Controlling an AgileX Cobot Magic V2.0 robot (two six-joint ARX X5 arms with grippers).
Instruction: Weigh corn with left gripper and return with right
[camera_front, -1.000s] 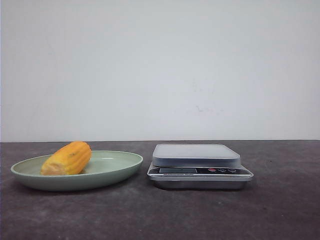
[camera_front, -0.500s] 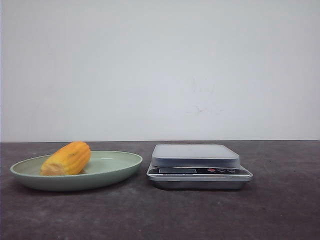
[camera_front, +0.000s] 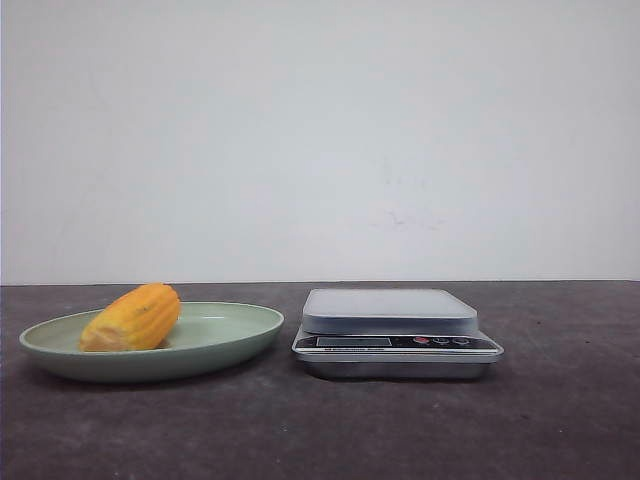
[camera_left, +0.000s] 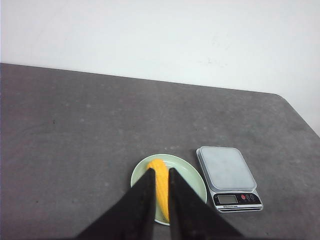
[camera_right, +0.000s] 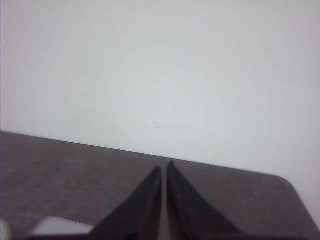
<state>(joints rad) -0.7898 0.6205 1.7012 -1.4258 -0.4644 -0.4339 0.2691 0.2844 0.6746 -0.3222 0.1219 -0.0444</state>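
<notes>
Yellow-orange corn (camera_front: 132, 317): it lay on its side in the left part of the pale green plate (camera_front: 240, 335), cut end toward me, nothing touching it.
Change on the front camera: across the last second I saw almost none; plate and scale (camera_front: 397, 332) sat a hair further left in the frame, which I read as camera jitter and not as a move of either.
Meaning for the task: I judged the weighing was already done; the corn was back on the plate and the scale platform bare.
Left hand (camera_left: 160, 172): seen only from its own wrist camera, high above the worktop (camera_left: 60, 130), its two dark fingers (camera_left: 145, 190) a narrow slit apart with the corn showing between them far below; I counted it as nearly clenched and gripping nothing.
Next move, as I judged it: the hands only had to go back to rest.
Scale: it stood just right of the plate, close but apart, buttons and display facing me.
Right hand (camera_right: 163, 170): aimed at the white wall over the worktop's far edge, fingers all but together, empty.
What the views split: only the left wrist camera showed the plate as a round dish; the front camera showed neither hand; the right wrist camera caught just a pale sliver at its edge, too little for me to name.
</notes>
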